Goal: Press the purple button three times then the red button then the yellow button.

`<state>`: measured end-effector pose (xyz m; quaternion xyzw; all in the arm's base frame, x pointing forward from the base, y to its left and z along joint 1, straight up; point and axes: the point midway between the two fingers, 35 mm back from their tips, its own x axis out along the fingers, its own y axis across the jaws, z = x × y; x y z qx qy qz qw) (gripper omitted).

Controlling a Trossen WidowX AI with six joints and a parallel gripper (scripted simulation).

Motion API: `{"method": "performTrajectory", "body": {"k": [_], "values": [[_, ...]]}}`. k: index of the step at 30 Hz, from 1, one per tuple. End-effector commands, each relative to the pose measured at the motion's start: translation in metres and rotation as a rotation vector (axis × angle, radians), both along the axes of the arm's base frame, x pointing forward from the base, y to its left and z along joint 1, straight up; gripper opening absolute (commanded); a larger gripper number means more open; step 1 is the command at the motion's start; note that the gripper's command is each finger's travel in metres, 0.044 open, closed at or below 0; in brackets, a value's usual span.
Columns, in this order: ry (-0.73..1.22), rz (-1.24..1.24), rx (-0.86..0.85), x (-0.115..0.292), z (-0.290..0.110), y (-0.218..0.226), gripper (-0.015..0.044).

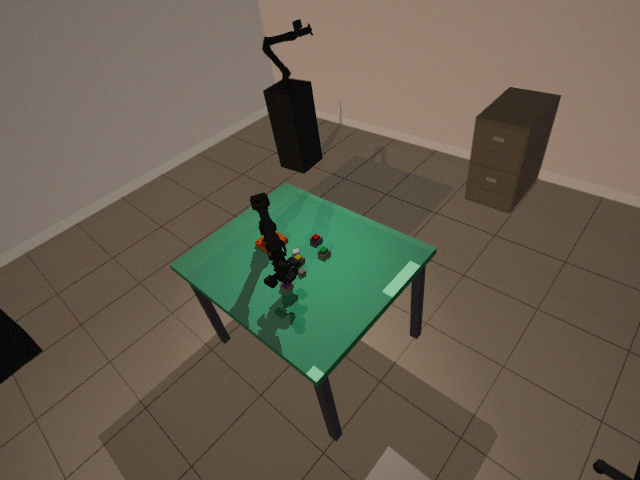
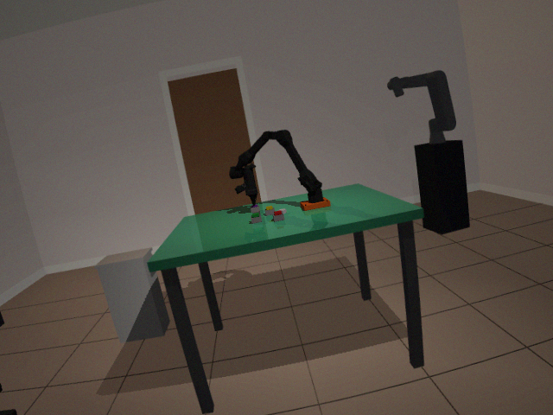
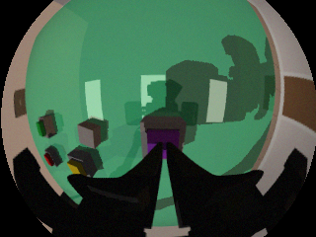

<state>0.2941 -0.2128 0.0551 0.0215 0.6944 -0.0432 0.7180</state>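
Observation:
The purple button (image 1: 285,285) (image 2: 255,207) (image 3: 162,136) sits on a grey base near the middle of the green table (image 1: 361,289) (image 2: 357,209). My gripper (image 1: 283,279) (image 2: 253,198) (image 3: 164,145) is shut and empty; it points straight down with its tips right over the purple cap, and I cannot tell whether they touch it. The red button (image 1: 315,238) (image 2: 277,213) (image 3: 53,156), the yellow button (image 1: 297,256) (image 2: 269,209) (image 3: 77,166) and a green button (image 1: 324,252) (image 2: 256,215) (image 3: 46,125) stand close by.
A grey block (image 1: 302,272) (image 3: 93,132) lies just beside the purple button, and a pale block (image 1: 296,251) lies by the yellow button. The arm's orange base (image 1: 268,242) (image 2: 314,204) is at the table's back. Another arm on a black pedestal (image 1: 292,124) (image 2: 441,182) stands off the table.

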Motion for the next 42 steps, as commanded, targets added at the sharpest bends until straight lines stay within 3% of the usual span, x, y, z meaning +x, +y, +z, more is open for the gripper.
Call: {"method": "performTrajectory", "body": {"k": [1,13,18,42], "values": [[0.002,-0.005,0.007,-0.001,-0.002,0.001,0.0020],[0.002,-0.005,0.007,-0.001,-0.002,0.001,0.0020],[0.002,-0.005,0.007,-0.002,0.031,0.002,0.0020],[0.002,-0.005,0.007,-0.001,0.002,0.001,0.0020]]}}
